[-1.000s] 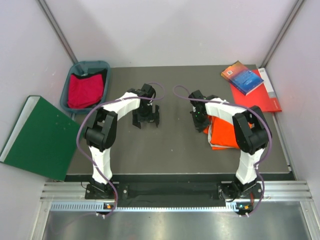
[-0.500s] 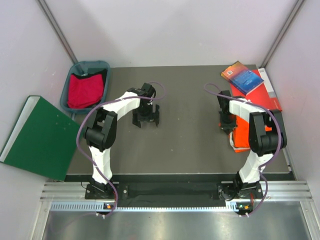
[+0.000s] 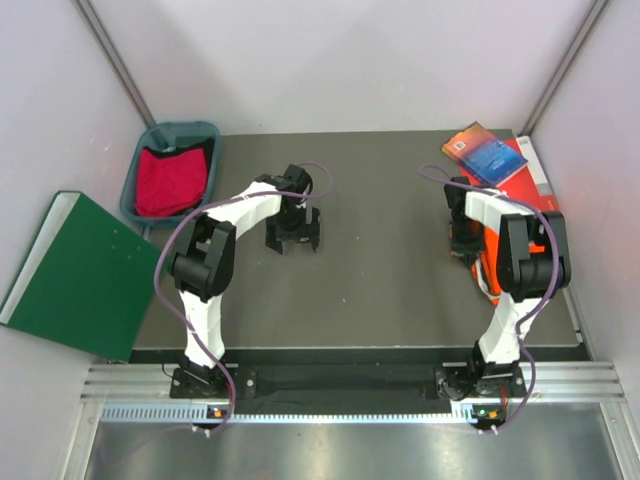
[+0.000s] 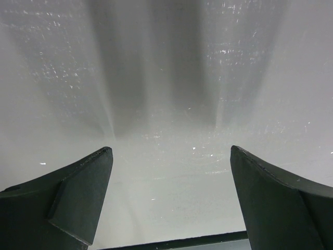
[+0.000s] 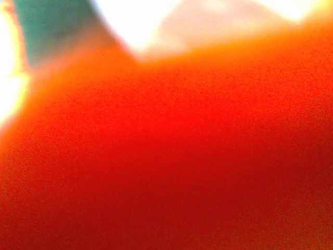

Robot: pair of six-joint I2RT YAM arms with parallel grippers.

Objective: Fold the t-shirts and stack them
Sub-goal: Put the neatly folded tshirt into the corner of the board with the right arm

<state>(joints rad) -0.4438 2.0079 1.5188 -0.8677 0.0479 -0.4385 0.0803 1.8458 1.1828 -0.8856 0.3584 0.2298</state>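
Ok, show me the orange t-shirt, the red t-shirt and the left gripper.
orange t-shirt (image 5: 166, 166): right wrist view, middle of the fabric.
red t-shirt (image 3: 168, 180): top view, middle of the cloth.
left gripper (image 4: 170, 151): left wrist view, midway between fingertips.

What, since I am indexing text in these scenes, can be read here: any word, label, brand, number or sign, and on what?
Nothing can be read.
Blue book: cover print, too small to read.
Red book: pale edge strip, no legible text.
Orange t-shirt: blurred, no print shows.
Green board: no print shows.
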